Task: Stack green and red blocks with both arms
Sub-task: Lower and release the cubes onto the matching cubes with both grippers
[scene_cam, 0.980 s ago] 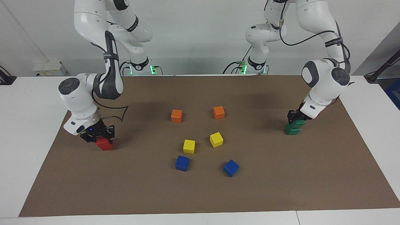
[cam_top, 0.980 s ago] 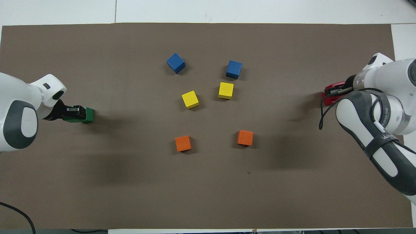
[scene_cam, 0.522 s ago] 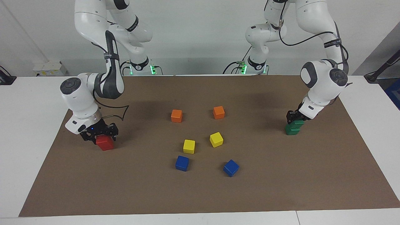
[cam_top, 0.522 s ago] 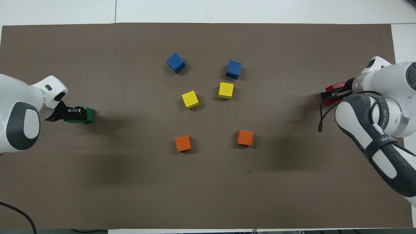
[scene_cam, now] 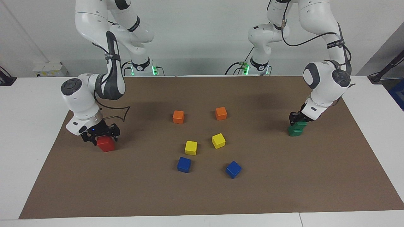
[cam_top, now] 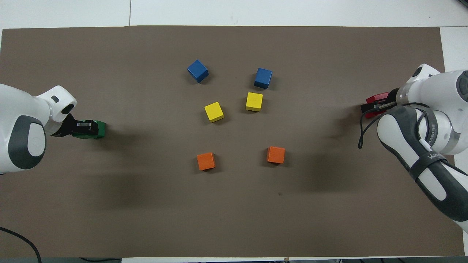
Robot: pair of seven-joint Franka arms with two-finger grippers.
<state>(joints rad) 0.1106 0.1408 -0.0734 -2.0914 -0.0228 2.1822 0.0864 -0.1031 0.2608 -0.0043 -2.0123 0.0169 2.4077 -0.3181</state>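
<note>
At the left arm's end of the brown surface [scene_cam: 202, 195], two dark green glossy cubes [scene_cam: 295, 128] sit stacked — the left gripper [scene_cam: 297, 119] over them, fingers' state unclear. At the right arm's end, the right gripper [scene_cam: 100, 135] spreads its fingers wide around the bright red glossy cube [scene_cam: 106, 144].

one block [scene_cam: 300, 124] atop another [scene_cam: 295, 131], stacked

One camera sits high across the table, facing both arms' bases and looking down at the brown mat [scene_cam: 284, 189]. The other hangs above the robots' end, looking forward and steeply down. Both, half a turn apart, share the mat.
</note>
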